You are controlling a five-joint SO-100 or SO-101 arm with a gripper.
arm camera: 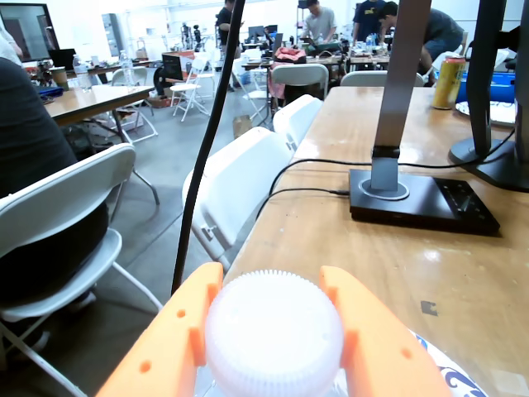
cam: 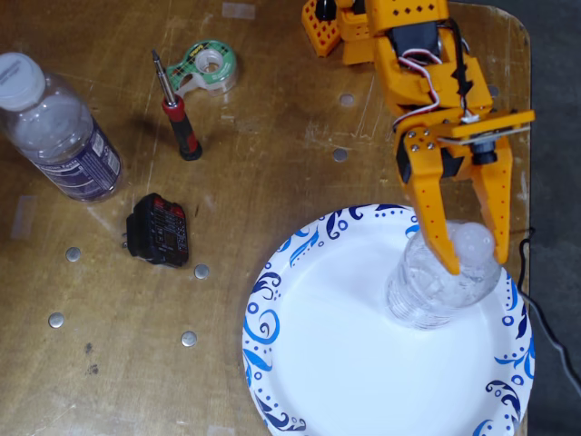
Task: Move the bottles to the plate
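Note:
The small clear bottle (cam: 428,292) stands upright on the right part of the white plate (cam: 313,363) with blue swirls. My orange gripper (cam: 477,262) reaches in level from the side and is shut on the bottle's white cap (arm camera: 273,335), one finger pressed to each side. A sliver of the plate's rim (arm camera: 463,376) shows in the wrist view. The larger bottle (cam: 64,136) with the dark blue label stands on the table at the far left of the fixed view, well away from the plate and the gripper.
On the wooden table left of the plate are a red-handled tool (cam: 177,118), a green tape dispenser (cam: 207,65), a black device (cam: 159,229) and several small metal discs. The wrist view shows a monitor stand (arm camera: 421,203), cables, a can (arm camera: 449,81) and white folding chairs (arm camera: 240,182).

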